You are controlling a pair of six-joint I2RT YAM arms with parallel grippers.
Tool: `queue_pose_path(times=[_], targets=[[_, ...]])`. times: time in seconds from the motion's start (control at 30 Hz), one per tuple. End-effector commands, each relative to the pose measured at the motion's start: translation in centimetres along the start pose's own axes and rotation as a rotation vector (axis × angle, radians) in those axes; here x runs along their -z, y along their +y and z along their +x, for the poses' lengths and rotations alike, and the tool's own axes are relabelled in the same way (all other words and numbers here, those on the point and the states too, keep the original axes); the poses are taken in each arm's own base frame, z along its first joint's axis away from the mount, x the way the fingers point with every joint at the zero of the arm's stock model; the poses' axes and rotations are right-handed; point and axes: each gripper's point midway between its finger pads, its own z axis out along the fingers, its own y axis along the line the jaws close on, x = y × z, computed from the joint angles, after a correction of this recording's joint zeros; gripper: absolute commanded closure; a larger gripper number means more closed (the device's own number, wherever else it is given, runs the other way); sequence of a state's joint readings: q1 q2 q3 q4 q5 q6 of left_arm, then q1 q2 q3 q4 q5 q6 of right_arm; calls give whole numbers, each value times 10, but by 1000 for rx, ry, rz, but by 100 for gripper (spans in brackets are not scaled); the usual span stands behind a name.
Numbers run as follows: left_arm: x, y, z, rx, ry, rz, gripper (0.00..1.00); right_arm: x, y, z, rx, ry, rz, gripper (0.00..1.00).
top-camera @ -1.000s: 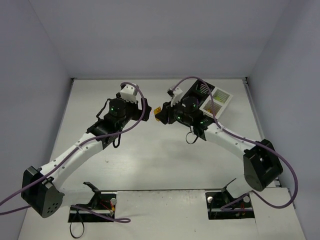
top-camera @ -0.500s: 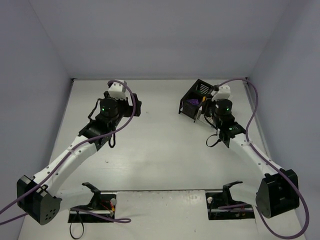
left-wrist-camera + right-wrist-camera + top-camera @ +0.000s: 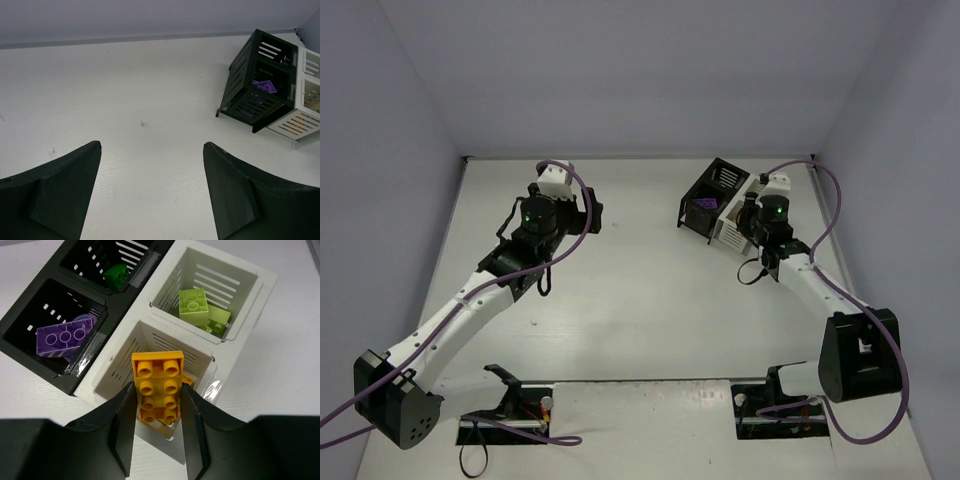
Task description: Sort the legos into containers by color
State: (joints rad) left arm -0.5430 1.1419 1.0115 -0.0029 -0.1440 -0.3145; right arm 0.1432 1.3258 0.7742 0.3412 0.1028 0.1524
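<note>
The legos are seen mostly inside the containers [image 3: 170,320], a joined cluster of four slatted, open-top bins, two black and two white. In the right wrist view a purple brick [image 3: 62,336] is found lying flat in one black bin, and a dark green brick [image 3: 116,275] is lodged in the other black bin beside it. Lime green bricks [image 3: 193,303] are piled in the white bin next to the dark green one. A yellow brick [image 3: 157,387], studs facing the camera, is clamped between the two fingers of the right gripper [image 3: 159,395] and is held directly above the mouth of the remaining white bin, the one next to the purple brick's bin. A scrap of orange is glimpsed inside that bin, just beside the held brick; what it is cannot be told.

In the top external view the containers [image 3: 720,200] are set on the table [image 3: 640,290], with the right arm's wrist poised over their white half. The left gripper [image 3: 151,146] is held well apart from the containers, out on their black side. Its fingers are spread wide with nothing between them, and only bare table surface is seen below.
</note>
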Motion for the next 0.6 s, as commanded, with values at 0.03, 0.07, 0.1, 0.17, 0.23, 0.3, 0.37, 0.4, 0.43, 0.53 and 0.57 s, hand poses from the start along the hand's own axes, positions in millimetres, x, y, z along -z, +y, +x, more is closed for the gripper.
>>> queue_pose_path(times=[0.03, 0.07, 0.1, 0.17, 0.23, 0.3, 0.37, 0.4, 0.43, 0.53, 0.57], targets=[[5, -4, -39, 23, -107, 7, 24, -9, 11, -49, -28, -133, -43, 86], [4, -4, -38, 23, -106, 7, 24, -11, 10, -48, -26, -130, -42, 84], [4, -3, -38, 23, -106, 6, 24, -12, 11, -52, -23, -136, -43, 79], [3, -4, -37, 22, -102, 9, 24, -15, 12, -49, -20, -125, -46, 69], [3, -5, -36, 21, -99, 13, 24, -16, 13, -52, -18, -128, -54, 57], [3, -5, -37, 23, -101, 14, 24, -15, 15, -53, -19, -128, -65, 51], [3, -6, -37, 23, -100, 17, 24, -14, 15, -53, -17, -126, -66, 43], [4, -6, -37, 23, -102, 17, 24, -11, 16, -56, -20, -132, -67, 41], [4, -6, -38, 25, -103, 18, 24, -10, 16, -57, -20, -133, -69, 40], [4, -7, -37, 26, -100, 23, 24, 5, 20, -66, -36, -146, -100, 34], [5, -7, -39, 29, -104, 25, 24, 10, 22, -65, -40, -140, -109, 29]])
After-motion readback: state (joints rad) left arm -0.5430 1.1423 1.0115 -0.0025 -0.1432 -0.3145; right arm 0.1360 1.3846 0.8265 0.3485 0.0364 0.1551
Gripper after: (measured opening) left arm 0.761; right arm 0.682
